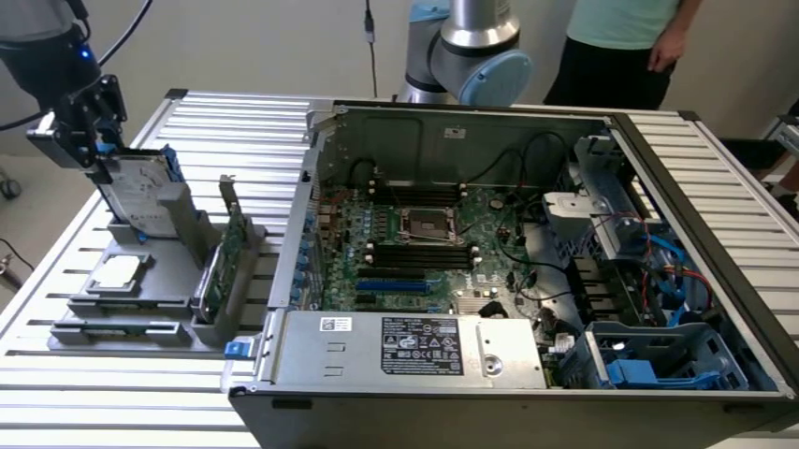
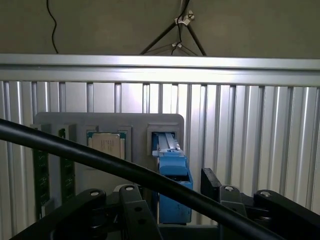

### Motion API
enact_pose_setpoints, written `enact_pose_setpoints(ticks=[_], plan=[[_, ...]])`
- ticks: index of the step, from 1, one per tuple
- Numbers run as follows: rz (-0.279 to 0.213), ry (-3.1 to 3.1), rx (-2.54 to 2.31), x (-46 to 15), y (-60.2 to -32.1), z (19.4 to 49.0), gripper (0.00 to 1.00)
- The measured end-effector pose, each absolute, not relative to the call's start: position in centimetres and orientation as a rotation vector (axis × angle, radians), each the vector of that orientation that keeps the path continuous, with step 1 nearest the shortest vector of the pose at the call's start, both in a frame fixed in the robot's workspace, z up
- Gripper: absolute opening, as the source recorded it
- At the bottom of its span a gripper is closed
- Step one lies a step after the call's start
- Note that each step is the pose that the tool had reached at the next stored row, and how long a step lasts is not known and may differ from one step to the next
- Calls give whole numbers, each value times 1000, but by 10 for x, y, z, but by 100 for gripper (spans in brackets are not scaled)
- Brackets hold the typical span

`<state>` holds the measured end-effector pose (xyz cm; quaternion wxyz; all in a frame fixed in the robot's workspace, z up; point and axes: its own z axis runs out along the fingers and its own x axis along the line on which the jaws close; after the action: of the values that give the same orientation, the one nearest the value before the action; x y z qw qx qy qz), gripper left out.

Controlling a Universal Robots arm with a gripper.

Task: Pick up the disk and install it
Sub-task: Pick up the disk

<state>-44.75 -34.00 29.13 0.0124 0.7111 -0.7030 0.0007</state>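
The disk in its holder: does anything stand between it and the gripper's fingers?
Nothing visible does. The disk stands upright in the grey holder, and the open fingers of the gripper flank its top edge.

Open computer case (image 1: 500, 421), grey fixture (image 1: 138, 305)

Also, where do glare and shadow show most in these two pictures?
Wrist view: strong glare on the table slats near the disk, and a dark cable crosses in front. Exterior view: even room light, with the computer case shaded inside.
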Motion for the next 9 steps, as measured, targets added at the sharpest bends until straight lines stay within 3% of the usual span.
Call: enact_pose_setpoints(ticks=[9], plan=[[3, -2191, 2216, -447, -340, 289, 55]])
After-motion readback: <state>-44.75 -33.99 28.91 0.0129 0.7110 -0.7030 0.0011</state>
